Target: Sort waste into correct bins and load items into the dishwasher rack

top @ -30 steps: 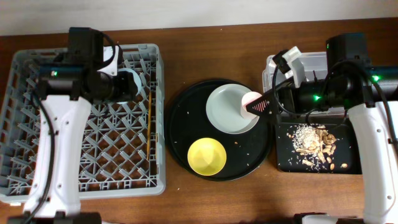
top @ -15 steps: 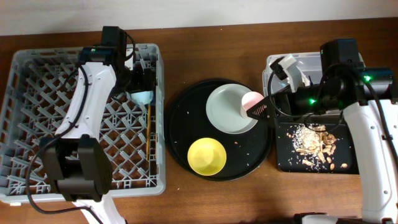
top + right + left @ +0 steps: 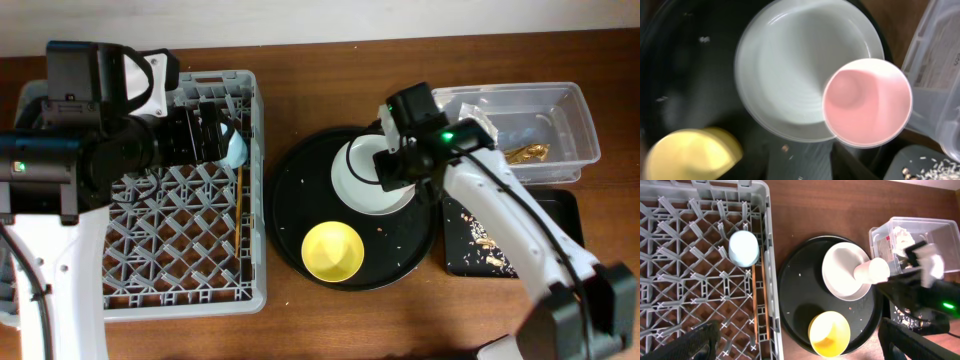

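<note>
Held: nothing yet; right gripper point(image 3: 890, 282) closing near pink cup.
Cup tilted, mouth toward the pincer, over right edge of pale round plate point(image 3: 790, 75); plate on round black tray point(image 3: 300, 200); clear tub point(image 3: 585, 125) just right.

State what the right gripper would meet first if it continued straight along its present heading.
Probably the pink cup, directly ahead in the right wrist view, over the rim of the pale plate; depth is unclear.
</note>
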Controlling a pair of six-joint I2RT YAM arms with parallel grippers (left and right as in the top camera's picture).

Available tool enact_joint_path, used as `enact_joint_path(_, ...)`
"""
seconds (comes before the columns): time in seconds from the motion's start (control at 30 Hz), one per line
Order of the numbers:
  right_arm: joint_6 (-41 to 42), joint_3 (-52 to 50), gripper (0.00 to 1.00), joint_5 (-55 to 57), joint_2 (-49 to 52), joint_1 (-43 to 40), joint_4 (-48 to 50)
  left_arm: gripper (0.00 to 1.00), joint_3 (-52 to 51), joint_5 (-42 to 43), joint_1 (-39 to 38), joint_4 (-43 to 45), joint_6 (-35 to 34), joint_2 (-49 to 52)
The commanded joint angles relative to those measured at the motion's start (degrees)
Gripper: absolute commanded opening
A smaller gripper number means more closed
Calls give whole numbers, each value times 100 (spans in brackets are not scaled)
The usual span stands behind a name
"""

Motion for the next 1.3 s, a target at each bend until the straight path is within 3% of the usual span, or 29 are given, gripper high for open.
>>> enact_joint_path(0.0, 133, -111, 39, 470, 538, 33, 127, 99, 52, 4, -7, -11, 35, -46)
enact_joint_path(0.17, 133, -109, 23, 470, 973, 33, 402, 99, 52, 4, -7, -11, 35, -46)
enact_joint_path(0.23, 133, -109, 4, 496, 973, 33, 387, 99, 52, 4, -7, -11, 35, -46)
enact_joint_path(0.33, 133, 138, 4, 487, 905, 33, 4, 99, 52, 4, -7, -9, 35, -46)
enact_joint_path(0.4, 129, 940, 4, 79, 538, 33, -833, 99, 52, 4, -7, -11, 37, -46)
enact_joint_path(0.5, -308, 1810, 4, -1757, -579, 26, -1150, 99, 52, 4, -7, -11, 37, -48)
enact_joint_path(0.6, -763, 1853, 4, -3488, -1585, 26, -1176, 99, 52, 7, -7, 144, 33, -46)
enact_joint_path(0.73, -1947, 1853, 4, -4892, -1718, 26, -1325, 99, 52, 138, -7, 197, 35, -74)
enact_joint_path(0.77, -1980, 1853, 4, -5276, -1718, -103, -1248, 99, 52, 1119, -11, 186, 474, -90)
enact_joint_path(0.8, -2004, 1853, 4, -5724, -1718, -411, -1169, 99, 52, 3333, -11, 107, 1740, -79)
enact_joint_path(0.83, -2175, 1853, 4, -6236, -1718, -669, -1163, 99, 52, 4358, -11, -13, 2146, -79)
enact_joint_path(0.9, -2664, 1853, 4, -8470, -1657, -1403, -1130, 99, 48, 5453, -48, -90, 2380, -79)
enact_joint_path(0.93, -2662, 1851, 4, -8544, -1600, -1508, -1134, 99, 48, 5851, -208, -92, 2612, -79)
enact_joint_path(1.03, -2553, 1851, 4, -8756, -1580, -1453, -1139, 99, 48, 5748, -616, -22, 2914, -72)
enact_joint_path(1.27, -2549, 1869, 4, -8756, -1829, -824, -988, 99, 48, 5661, -866, 120, 2909, -9)
